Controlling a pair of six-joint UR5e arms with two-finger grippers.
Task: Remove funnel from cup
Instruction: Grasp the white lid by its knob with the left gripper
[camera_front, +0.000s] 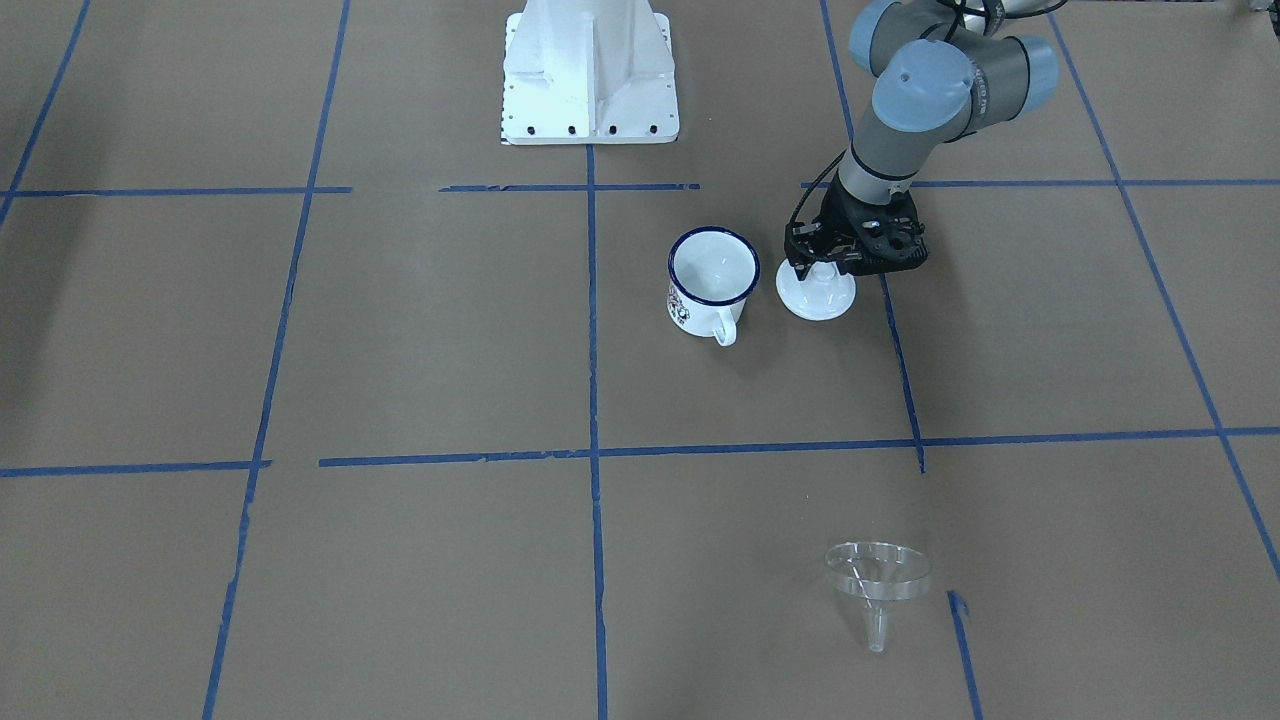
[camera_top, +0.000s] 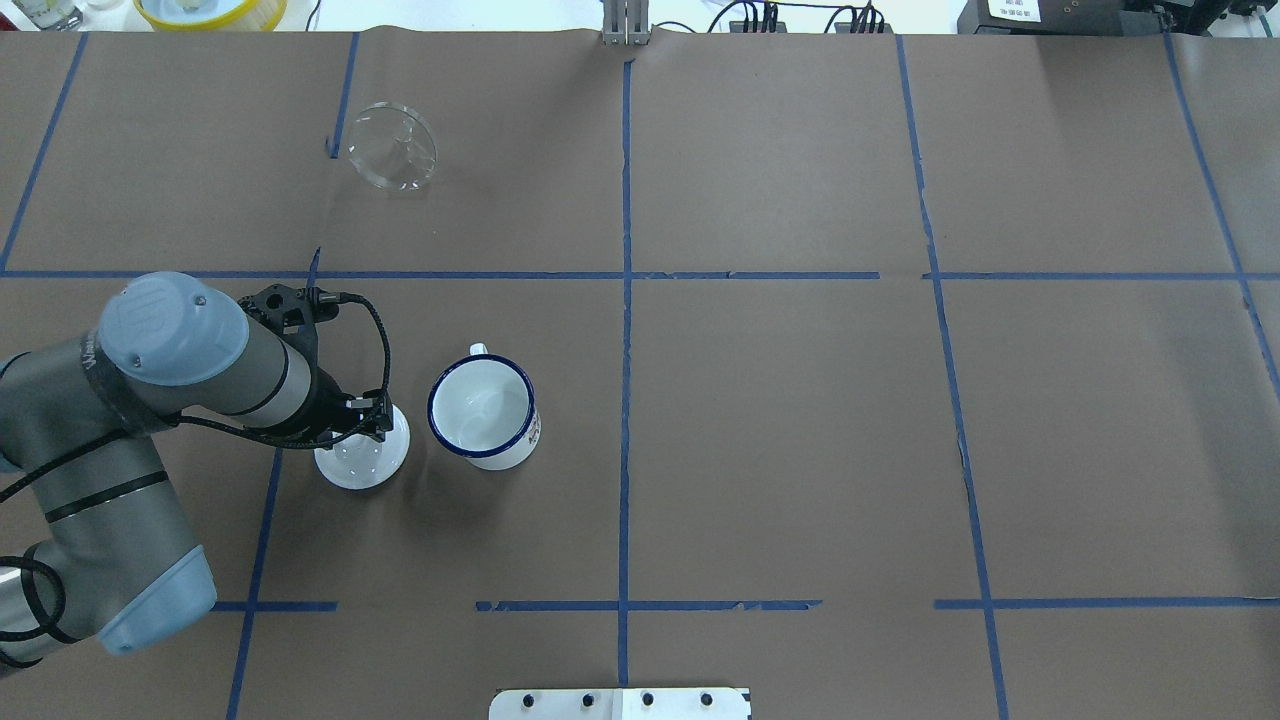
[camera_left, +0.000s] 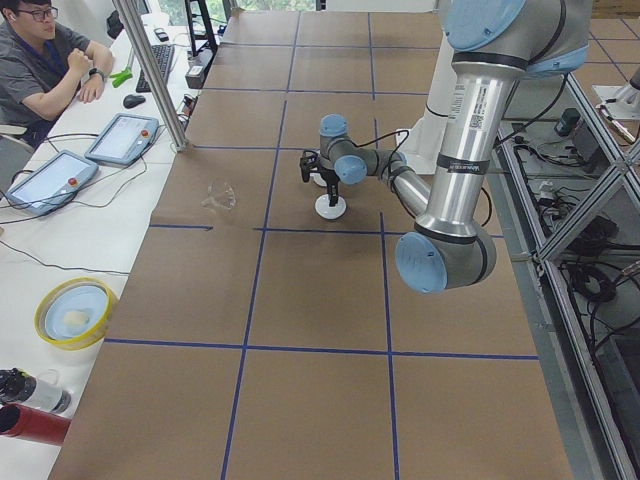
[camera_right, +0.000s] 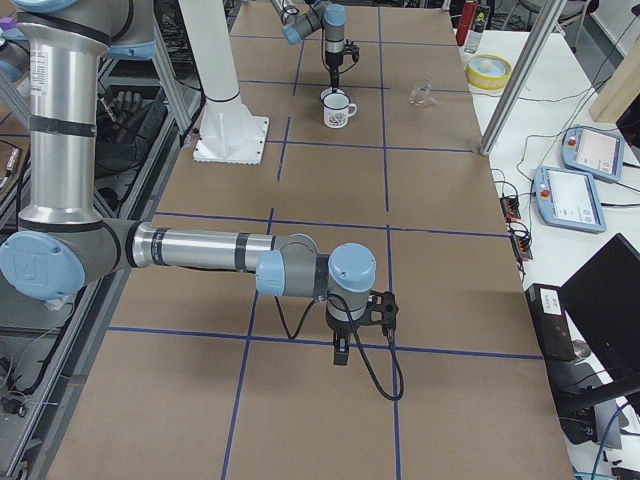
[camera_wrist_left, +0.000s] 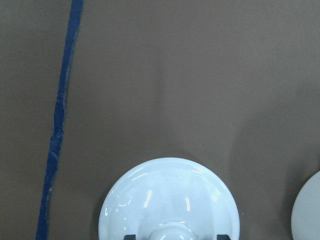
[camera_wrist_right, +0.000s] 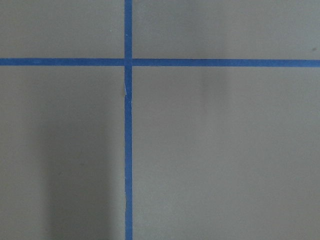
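You'll find the small clear plastic funnel (camera_front: 878, 575) out of the cup, lying on the brown paper-covered table (camera_front: 400, 350) well apart from the upright white enamel mug with a dark blue rim (camera_front: 712, 285). Your left gripper (camera_front: 822, 268) sits over the white round lid (camera_front: 818, 295) just beside the mug, with a finger on either side of the knob, but you cannot tell whether they clamp it. The right gripper (camera_right: 341, 352) hangs low over the table far off, and its fingers are wide open.

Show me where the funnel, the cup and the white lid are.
funnel (camera_top: 393, 146), overhead view, on its clear cone.
cup (camera_top: 483, 408), overhead view, on its white inside.
lid (camera_top: 358, 464), overhead view, on its bare near edge.
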